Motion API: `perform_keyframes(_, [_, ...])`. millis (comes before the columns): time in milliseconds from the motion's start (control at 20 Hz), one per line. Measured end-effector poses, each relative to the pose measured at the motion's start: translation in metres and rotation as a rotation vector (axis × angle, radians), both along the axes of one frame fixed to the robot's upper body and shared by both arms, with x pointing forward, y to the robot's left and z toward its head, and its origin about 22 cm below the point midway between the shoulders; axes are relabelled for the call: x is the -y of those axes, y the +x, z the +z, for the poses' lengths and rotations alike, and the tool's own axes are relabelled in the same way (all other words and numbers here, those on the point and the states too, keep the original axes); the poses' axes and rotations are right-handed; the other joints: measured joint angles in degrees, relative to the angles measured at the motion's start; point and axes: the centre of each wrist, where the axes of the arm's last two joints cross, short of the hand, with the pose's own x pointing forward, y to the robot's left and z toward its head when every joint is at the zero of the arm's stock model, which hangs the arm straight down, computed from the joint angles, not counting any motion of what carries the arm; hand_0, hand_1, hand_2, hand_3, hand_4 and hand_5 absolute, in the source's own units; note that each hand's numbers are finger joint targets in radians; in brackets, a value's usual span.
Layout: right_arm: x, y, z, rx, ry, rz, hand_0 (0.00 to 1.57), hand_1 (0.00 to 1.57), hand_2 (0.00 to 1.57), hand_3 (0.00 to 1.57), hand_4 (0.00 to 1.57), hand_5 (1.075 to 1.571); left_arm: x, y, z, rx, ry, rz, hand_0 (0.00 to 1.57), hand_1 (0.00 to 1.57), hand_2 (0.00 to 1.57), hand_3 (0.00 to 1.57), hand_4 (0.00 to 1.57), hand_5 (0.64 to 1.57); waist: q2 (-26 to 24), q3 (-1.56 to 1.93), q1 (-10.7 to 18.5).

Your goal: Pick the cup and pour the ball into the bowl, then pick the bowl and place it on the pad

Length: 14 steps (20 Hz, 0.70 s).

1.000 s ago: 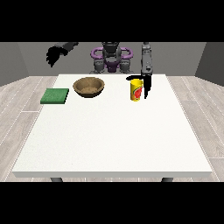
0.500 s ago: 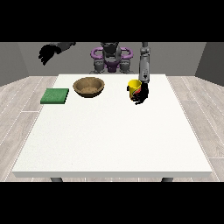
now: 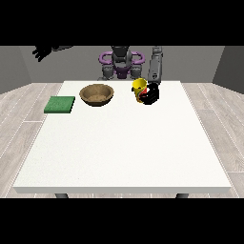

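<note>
Front view is showing my hand at the view's right (image 3: 151, 95) wrapping round the yellow cup (image 3: 139, 88), which is tilting near the table's (image 3: 124, 143) far edge, right of the wooden bowl (image 3: 96, 93). I am judging the cup light, stiff and smooth, so I am taking it round its side (the ball is hidden from me). No writing is readable on it, only a red patch. My other hand (image 3: 42, 51) is hanging raised beyond the far left corner, holding nothing; its fingers I cannot tell. The green pad (image 3: 60, 104) is lying by the left edge.
</note>
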Motion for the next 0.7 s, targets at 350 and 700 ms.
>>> perform_keyframes(350, [0.009, 0.004, -0.026, -0.092, 0.019, -0.008, 0.0, 0.0, 0.0, 0.15, 0.67, 1.561, 0.028, 0.023, 0.025, -0.019, 0.448, 0.003, 1.36, 1.36, 1.57, 1.57, 1.46, 1.535, -5.07, 0.23, 0.55])
perform_keyframes(700, [0.027, -0.004, -0.061, -0.182, 0.042, -0.043, 0.0, 0.0, 0.0, 0.0, 0.69, 1.56, 0.098, 0.03, 0.029, -0.092, 0.757, -0.025, 1.35, 1.35, 1.57, 1.57, 1.44, 1.54, -10.01, 0.12, 2.41])
